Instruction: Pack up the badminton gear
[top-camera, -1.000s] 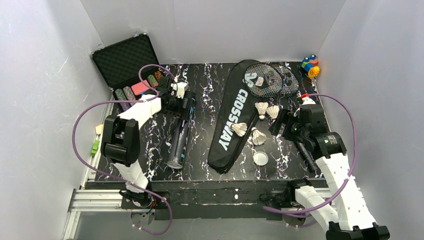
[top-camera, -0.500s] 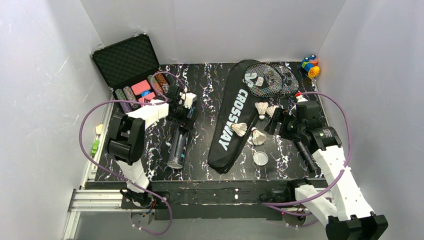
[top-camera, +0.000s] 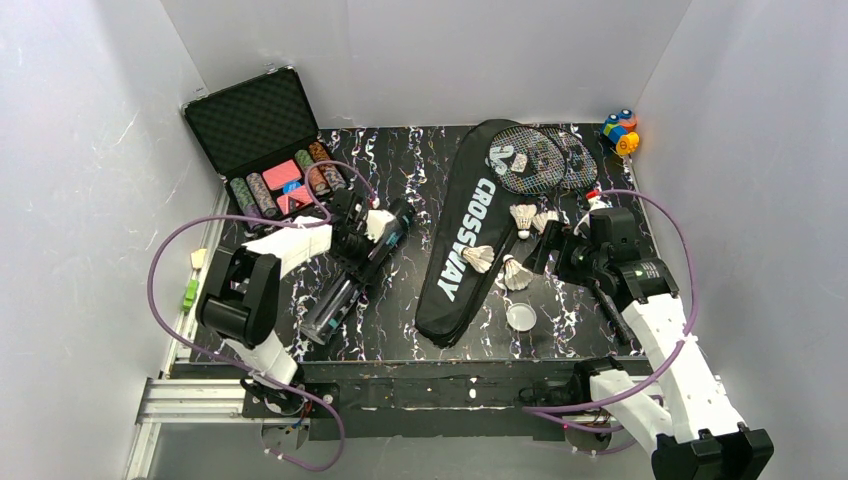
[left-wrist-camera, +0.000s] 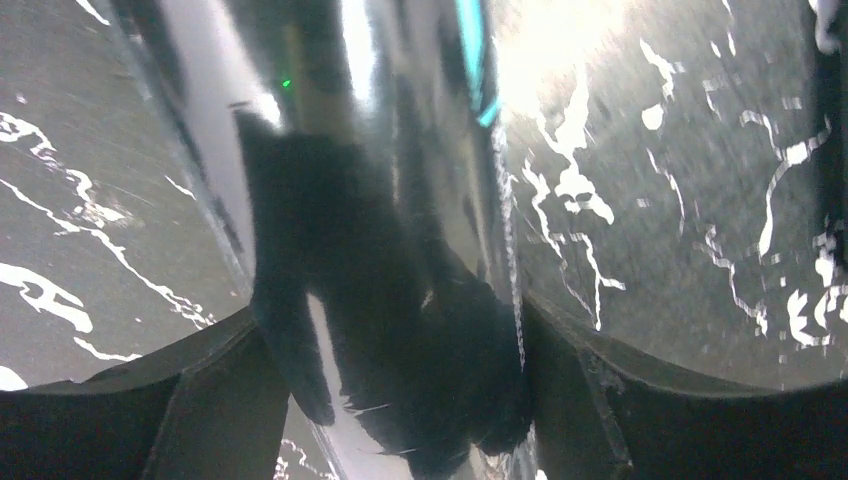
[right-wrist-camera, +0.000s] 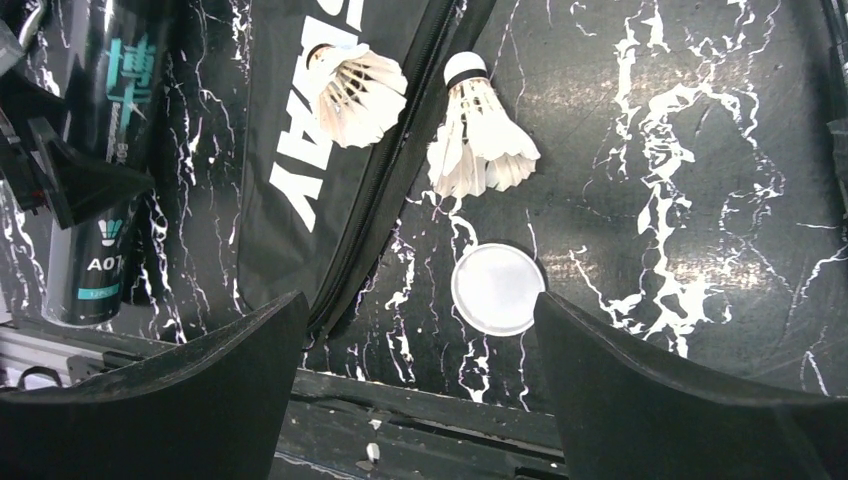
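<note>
Black tube (top-camera: 350, 282), now clamped between the left jaws, has swung from straight to slanted at centre left of the worktop (top-camera: 410, 165), likely being readied for the shuttlecocks (right-wrist-camera: 480, 140) below the wide-apart right jaws.

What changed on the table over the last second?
The left gripper came nearer, closed on the tube and swung it: its far end now points right toward the bag, its near end left. The right gripper, open, edged slightly left toward the shuttlecocks. The bag, rackets, shuttlecocks and lid lie as before.
</note>
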